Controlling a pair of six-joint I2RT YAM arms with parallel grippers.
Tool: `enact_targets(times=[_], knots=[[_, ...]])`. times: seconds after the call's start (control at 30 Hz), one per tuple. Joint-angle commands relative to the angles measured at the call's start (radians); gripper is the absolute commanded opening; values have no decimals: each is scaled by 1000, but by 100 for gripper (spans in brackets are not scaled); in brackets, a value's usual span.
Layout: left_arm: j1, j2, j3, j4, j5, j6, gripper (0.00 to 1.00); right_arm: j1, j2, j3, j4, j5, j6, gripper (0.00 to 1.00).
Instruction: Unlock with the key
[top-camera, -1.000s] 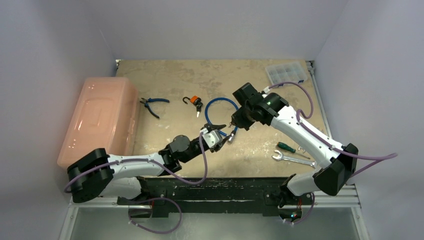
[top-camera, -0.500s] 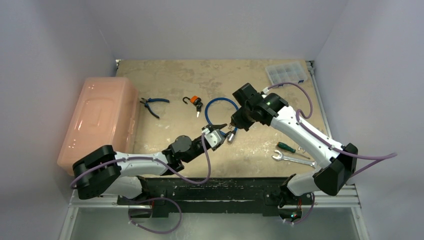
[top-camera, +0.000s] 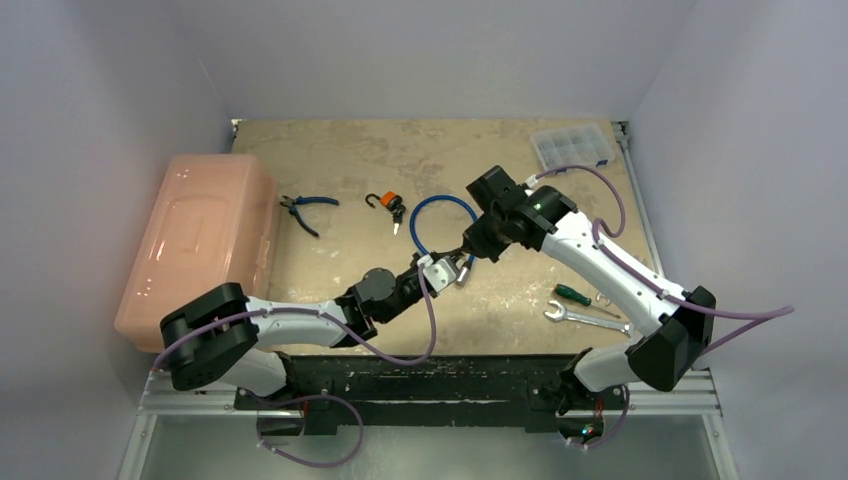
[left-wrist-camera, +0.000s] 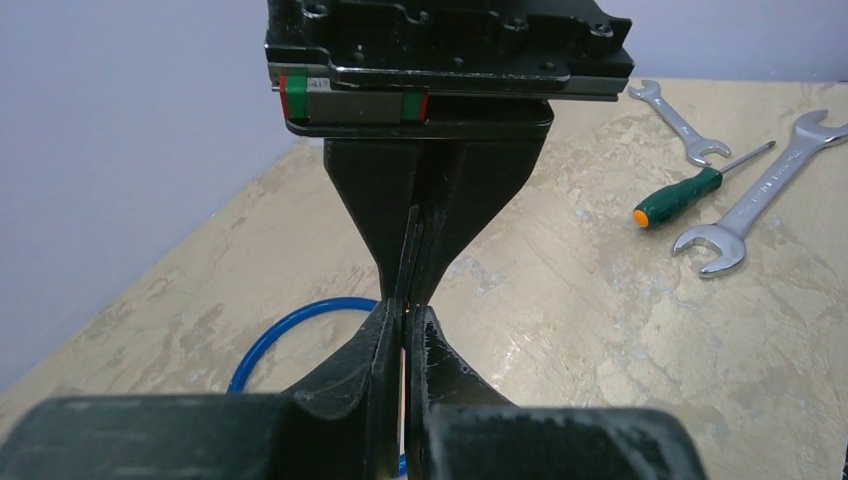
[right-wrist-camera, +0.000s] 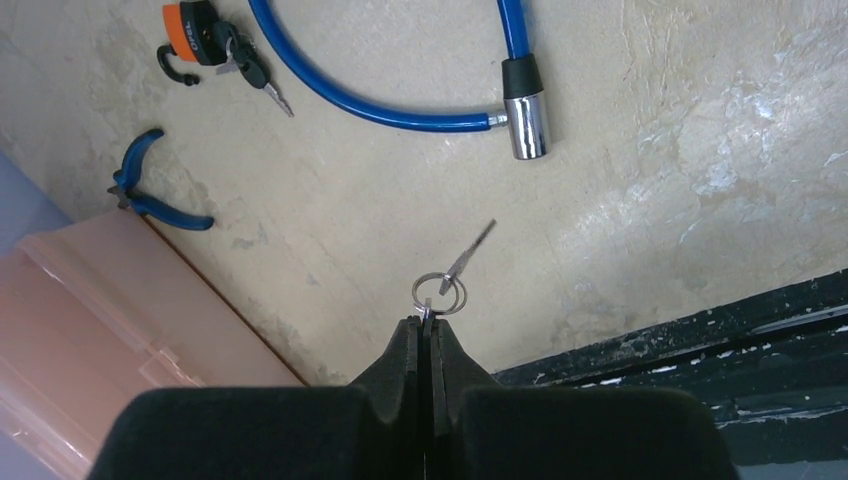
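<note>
At the near edge of the desk, the left arm reaches from its base out towards the middle. The left pincer has its fingers drawn together, with only a sliver of a gap between the pads. The left wrist view shows a thin metal strip edge-on in that gap. Just past it, the right pincer points down at the desk. It is clamped on a key ring at the very tips of its fingers. From the left wrist view, a thin metal strip shows edge-on between those fingers. A key dangles from the ring, above the desk and slanting away from the pincer.

To the right, near the front edge, lie a green-handled screwdriver and two open-end wrenches, close together.

Beyond the key, the cable lock's silver barrel lies flat on the desk, apart from the key and both pincers. Its blue cable curves away in a loop behind it.

Further back and to the left sits an orange padlock with small keys attached, and then blue-handled pliers. A pink plastic box lies along the left edge. A clear compartment case sits in the far right corner.
</note>
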Motion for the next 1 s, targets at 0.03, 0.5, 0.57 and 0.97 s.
enact_targets(times=[0.03, 0.5, 0.57, 0.97], knots=[[-11, -7, 33, 66, -19, 3, 0, 4, -33, -15, 23, -6, -4, 0], [-11, -166, 2, -102, 30, -64, 0, 1, -180, -134, 339, 8, -217, 98], [-11, -195, 13, -167, 48, -74, 0, 2, -186, -106, 343, 51, -289, 99], [-11, -320, 210, -664, 163, -218, 0, 2, -490, -364, 806, 99, -948, 99]])
